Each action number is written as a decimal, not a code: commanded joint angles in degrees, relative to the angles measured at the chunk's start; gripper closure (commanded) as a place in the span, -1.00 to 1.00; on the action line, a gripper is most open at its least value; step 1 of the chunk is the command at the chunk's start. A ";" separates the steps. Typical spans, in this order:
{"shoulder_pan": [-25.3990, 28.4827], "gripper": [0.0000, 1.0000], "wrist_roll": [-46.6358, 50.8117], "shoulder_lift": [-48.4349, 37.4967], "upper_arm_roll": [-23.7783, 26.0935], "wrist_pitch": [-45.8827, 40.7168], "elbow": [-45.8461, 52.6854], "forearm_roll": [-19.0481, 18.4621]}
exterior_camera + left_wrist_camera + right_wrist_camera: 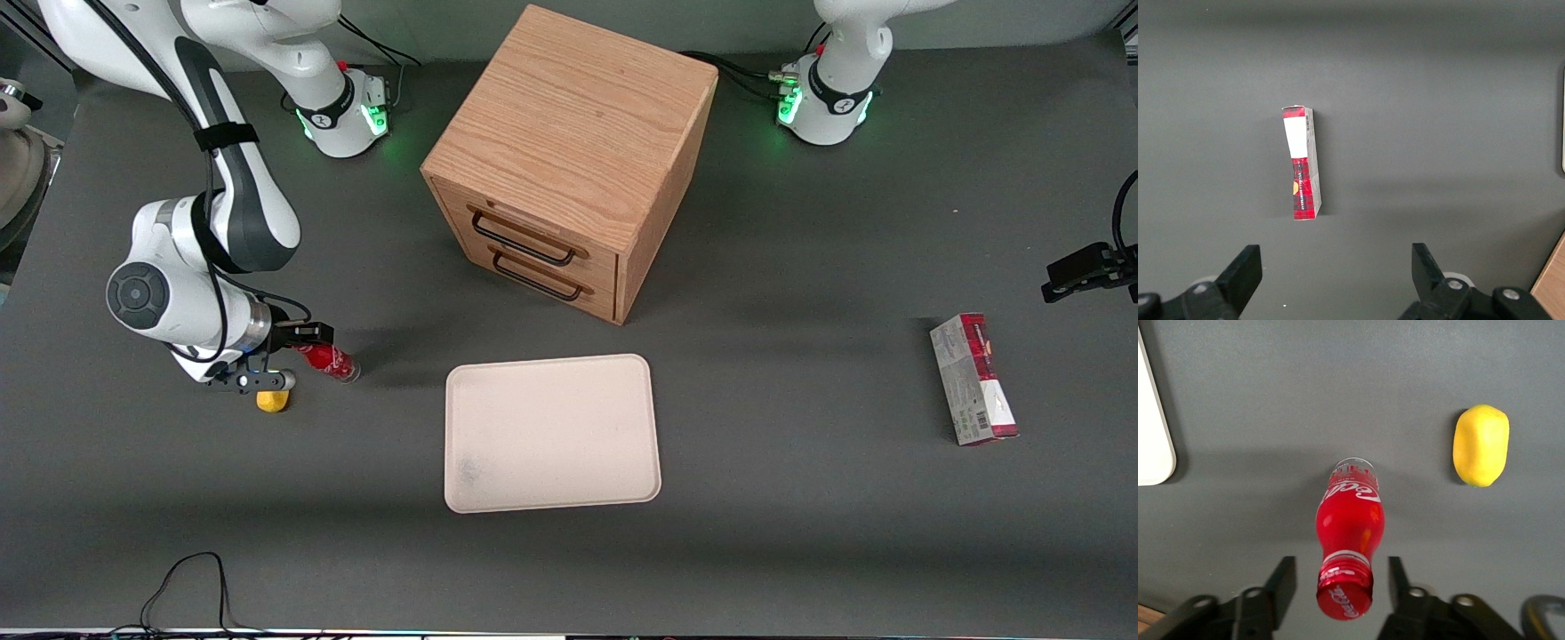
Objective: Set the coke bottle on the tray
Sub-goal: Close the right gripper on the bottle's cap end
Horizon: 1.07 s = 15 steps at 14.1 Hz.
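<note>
The coke bottle [327, 360] stands on the worktop [800, 533] at about 9 o'clock from the tray [551, 433], well apart from it and not yet lifted. The gripper [300, 342] sits over the cap with its fingers [1281, 580] spread to either side, not touching — likely lined up for a neck grasp. Only the right wrist view shows that gap; the front view shows the lemon-like lump [273, 401] nearer the camera, half under the gripper.

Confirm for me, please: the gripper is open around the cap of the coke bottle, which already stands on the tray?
Not quite: the coke bottle stands on the dark table, apart from the tray, as the right wrist view shows. The gripper is indeed open around its cap.
</note>
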 commanded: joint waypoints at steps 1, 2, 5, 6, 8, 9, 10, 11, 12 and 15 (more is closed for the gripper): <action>0.54 1.00 -0.03 -1.83 -0.45 0.96 -1.61 -0.04; 0.54 1.00 -0.03 -1.83 -0.54 0.88 -1.61 -0.04; 0.54 1.00 -0.03 -1.83 -0.54 0.53 -1.26 -0.04; 0.45 1.00 0.06 -2.18 -0.54 0.35 -1.08 -0.04; 0.36 1.00 0.41 -2.45 -0.72 -2.00 0.84 0.04; 0.19 1.00 0.15 -2.19 -0.72 -5.24 3.55 -0.04; -0.07 1.00 0.06 -2.01 -0.72 -8.67 5.84 -0.04; -0.08 1.00 0.06 -2.01 -0.80 -11.14 7.78 -0.04; -0.16 1.00 0.14 -2.10 -0.80 -13.25 9.62 -0.04; -0.25 1.00 0.76 -1.75 -0.80 -22.56 17.79 -0.04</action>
